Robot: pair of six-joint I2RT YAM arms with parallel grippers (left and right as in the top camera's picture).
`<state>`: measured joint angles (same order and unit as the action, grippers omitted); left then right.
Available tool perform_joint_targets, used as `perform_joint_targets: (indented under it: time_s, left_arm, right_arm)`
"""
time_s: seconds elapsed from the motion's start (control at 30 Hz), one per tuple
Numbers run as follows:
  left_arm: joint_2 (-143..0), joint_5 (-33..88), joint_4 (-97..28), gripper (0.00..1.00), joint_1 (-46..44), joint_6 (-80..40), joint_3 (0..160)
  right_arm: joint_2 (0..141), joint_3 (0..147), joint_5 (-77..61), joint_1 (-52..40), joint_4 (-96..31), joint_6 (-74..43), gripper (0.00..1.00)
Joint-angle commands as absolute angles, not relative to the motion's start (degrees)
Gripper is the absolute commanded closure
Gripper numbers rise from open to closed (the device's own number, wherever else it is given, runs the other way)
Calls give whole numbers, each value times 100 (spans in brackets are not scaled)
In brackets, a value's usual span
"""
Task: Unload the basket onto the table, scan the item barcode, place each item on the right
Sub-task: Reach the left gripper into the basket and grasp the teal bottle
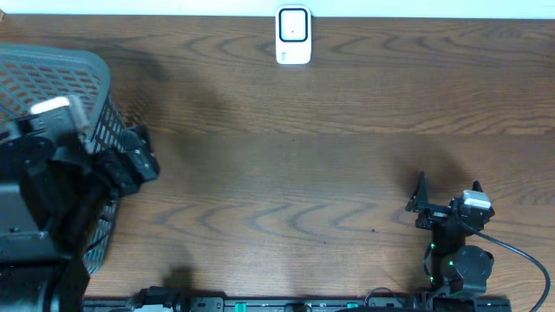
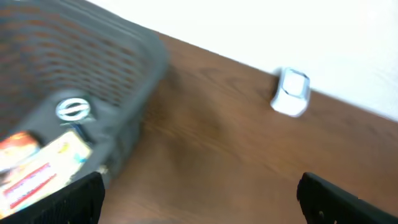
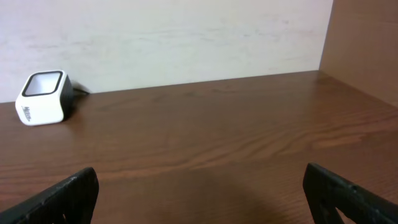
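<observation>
Packaged item with a red and yellow label [image 2: 37, 168] lies inside the grey plastic mesh basket [image 2: 140, 46] at the lower left of the left wrist view, near a round white-rimmed object [image 2: 73, 109]. Its print is blurred and unreadable. White box-shaped scanner [image 1: 293, 35] stands at the top centre of the overhead frame on the brown wooden table [image 1: 286, 173], its lettering too small to read. Left gripper [image 2: 199, 202] is spread and empty beside the basket. Right gripper [image 3: 199, 199] is spread and empty.
</observation>
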<state>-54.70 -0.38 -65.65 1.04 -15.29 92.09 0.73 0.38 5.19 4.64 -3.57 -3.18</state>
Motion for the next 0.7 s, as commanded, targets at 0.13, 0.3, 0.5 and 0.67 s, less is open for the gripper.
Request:
perform_joint_targets:
  time_s: [0.13, 0.3, 0.5, 0.67]
  left_arm:
    - [-5782, -1507, -6764, 2, 690, -2963, 9347]
    - [-6340, -1452, -7004, 2, 1841, -3461, 9347]
    - [-6853, -950, -6984, 2, 3002, -3656, 9347]
    - [-6967, -449, -7028, 2, 3404, -3651, 9345]
  right_arm:
    - [54, 32, 565, 482, -368, -250, 1]
    - [54, 32, 565, 482, -368, -250, 1]
    - [54, 32, 565, 482, -370, -250, 1]
    - [54, 32, 565, 482, -368, -250, 1]
